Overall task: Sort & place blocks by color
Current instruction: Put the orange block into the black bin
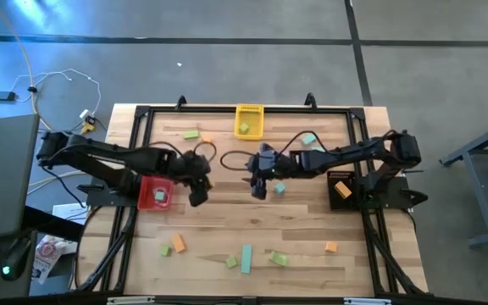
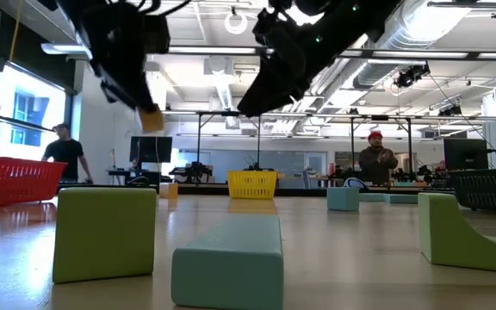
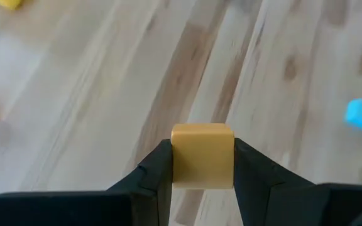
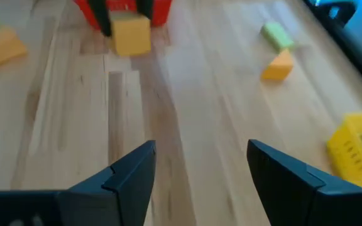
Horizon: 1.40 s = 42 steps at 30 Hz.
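Observation:
My left gripper (image 1: 197,193) hangs over the middle of the table, just right of the red bin (image 1: 145,202), shut on an orange cube (image 3: 202,154), which also shows in the low view (image 2: 151,120) and the right wrist view (image 4: 131,34). My right gripper (image 4: 200,164) is open and holds nothing. It hovers over bare wood near the table's centre (image 1: 259,188), facing the left gripper. Loose blocks lie flat on the table: a teal cube (image 1: 279,189) beside the right gripper, and a teal bar (image 1: 246,258), green blocks (image 1: 279,257) and orange blocks (image 1: 178,244) toward the near edge. My left gripper pinches the orange cube between its two fingers (image 3: 156,169), one on each opposite side face (image 3: 180,157). The cube sits at the fingers' free ends. The fingers come from above, pointing down. It is lifted clear of the table, level.
The yellow bin (image 1: 249,112) at the far edge holds a green block. The black bin (image 1: 339,175) on the right holds an orange one, and the red bin holds a teal one. More blocks (image 1: 191,134) lie near the far edge. People stand in the room behind.

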### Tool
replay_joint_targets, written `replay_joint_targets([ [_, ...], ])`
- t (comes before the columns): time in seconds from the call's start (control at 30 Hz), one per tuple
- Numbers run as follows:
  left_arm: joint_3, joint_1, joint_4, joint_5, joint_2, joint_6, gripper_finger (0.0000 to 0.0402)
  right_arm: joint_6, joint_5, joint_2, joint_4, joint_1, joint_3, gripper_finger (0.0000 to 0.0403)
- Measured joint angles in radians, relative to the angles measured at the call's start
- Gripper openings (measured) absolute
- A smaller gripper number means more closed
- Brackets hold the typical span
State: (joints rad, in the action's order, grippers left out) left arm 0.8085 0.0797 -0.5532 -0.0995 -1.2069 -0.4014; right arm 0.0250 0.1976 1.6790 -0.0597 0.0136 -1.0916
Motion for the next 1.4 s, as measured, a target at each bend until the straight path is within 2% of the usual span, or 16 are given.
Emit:
replay_joint_targets([
  [0.17, -0.001, 0.07, 0.057, 0.068, 0.074, 0.036, 0.0102, -0.126, 0.144, -0.004, 0.052, 0.06, 0.0, 0.0236],
  [0.3, -0.001, 0.136, 0.121, 0.16, 0.111, 0.046, 0.0107, -0.273, 0.267, -0.004, 0.152, 0.109, 0.0, 0.0236],
  [0.47, 0.0, 0.209, 0.235, 0.288, 0.132, 0.047, 0.0104, -0.409, 0.353, -0.004, 0.273, 0.146, 0.0, 0.0236],
  [0.73, 0.0, 0.273, 0.412, 0.418, 0.128, 0.012, 0.0104, -0.501, 0.357, -0.004, 0.412, 0.151, 0.0, 0.0236],
  [1.0, 0.0, 0.275, 0.527, 0.423, 0.128, -0.033, 0.0106, -0.649, 0.359, -0.004, 0.578, 0.151, 0.0, 0.0236],
  [1.4, 0.0, 0.273, 0.662, 0.423, 0.128, -0.067, 0.0107, -0.764, 0.341, -0.004, 0.73, 0.15, 0.0, 0.0236],
])
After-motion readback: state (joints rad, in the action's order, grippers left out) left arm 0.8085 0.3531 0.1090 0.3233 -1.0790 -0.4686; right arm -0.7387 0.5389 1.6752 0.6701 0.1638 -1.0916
